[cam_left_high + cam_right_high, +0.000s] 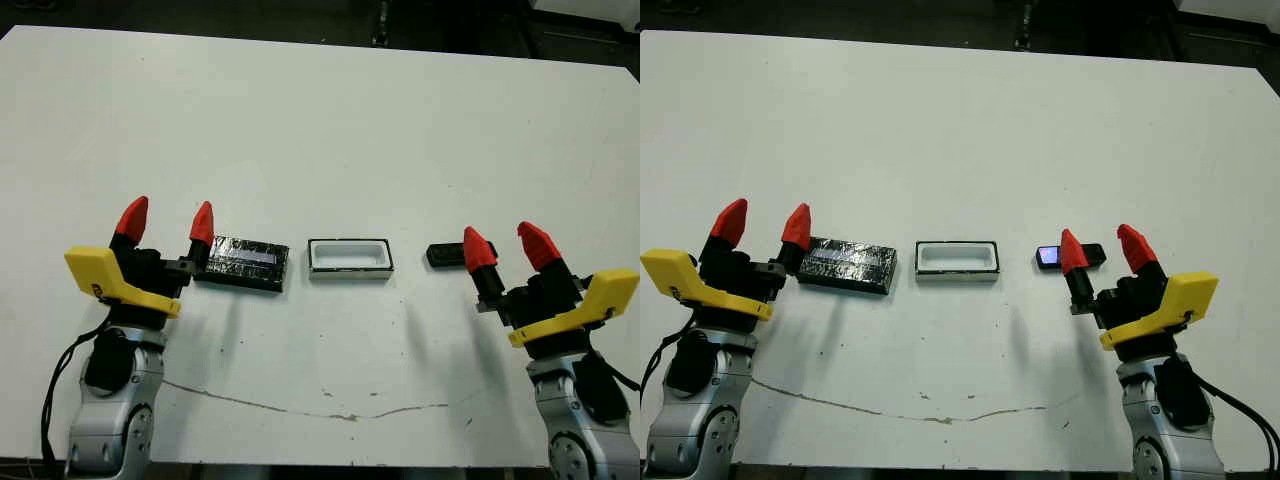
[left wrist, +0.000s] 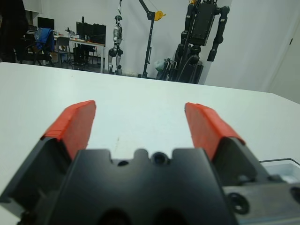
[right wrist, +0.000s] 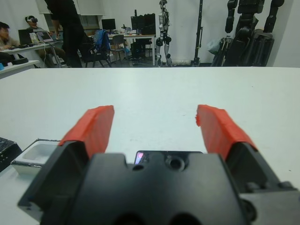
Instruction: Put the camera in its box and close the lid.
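My left gripper (image 1: 166, 228) and right gripper (image 1: 508, 248): red-tipped fingers on black screw-studded bodies, yellow wrist brackets, silver-grey forearms, black cables trailing alongside both arms.

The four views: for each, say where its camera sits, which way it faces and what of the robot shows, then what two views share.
Left eye, right eye: head, looking down at lid, box, camera; both arms show.
Left wrist: along the open left gripper, across the table.
Right wrist: along the open right gripper, over the camera.
Shared: right wrist and eyes show the box.
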Robot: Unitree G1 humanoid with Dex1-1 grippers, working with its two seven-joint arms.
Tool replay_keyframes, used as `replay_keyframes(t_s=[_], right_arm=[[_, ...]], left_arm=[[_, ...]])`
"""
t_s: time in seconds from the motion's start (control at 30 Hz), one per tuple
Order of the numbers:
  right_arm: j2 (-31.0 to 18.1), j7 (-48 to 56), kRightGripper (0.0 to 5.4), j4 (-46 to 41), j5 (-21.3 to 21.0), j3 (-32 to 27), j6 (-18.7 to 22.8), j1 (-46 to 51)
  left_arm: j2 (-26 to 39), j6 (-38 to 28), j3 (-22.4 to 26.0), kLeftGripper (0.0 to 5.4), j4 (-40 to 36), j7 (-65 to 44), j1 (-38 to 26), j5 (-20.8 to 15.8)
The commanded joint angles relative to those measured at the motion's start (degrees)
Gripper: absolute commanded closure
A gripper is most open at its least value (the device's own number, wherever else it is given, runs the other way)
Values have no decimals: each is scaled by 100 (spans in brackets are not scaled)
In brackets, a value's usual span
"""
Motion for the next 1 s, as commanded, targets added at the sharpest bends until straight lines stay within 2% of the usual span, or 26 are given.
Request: replay_keyframes(t_s=[0.03, 0.07, 0.33, 0.53, 0.67, 0.8, 1.0], right_arm=[[-87, 3, 17, -7, 6, -25, 38, 56], [-86, -1, 3, -18, 14, -21, 55, 58], [-123, -5, 3, -48, -12, -4, 106, 100], [-448, 349, 3, 107, 283, -264, 82, -108], [-1291, 964, 3, 568, 355, -678, 42, -692], [-2162, 1618, 3, 1078, 595, -985, 310, -1337], [-3410, 3101, 3, 2361, 700, -818, 662, -2497]], left_arm=[[23, 106, -6, 0, -46, 62, 108, 51], [21, 138, -12, 0, -81, 82, 116, 57], [54, 114, -40, 0, -51, 17, 147, 86], [30, 106, -52, 0, -28, 26, 151, 81], [23, 98, -39, 0, -20, 29, 146, 66], [37, 103, -28, 0, -29, 27, 147, 77], [6, 204, -38, 0, -84, 59, 143, 28]])
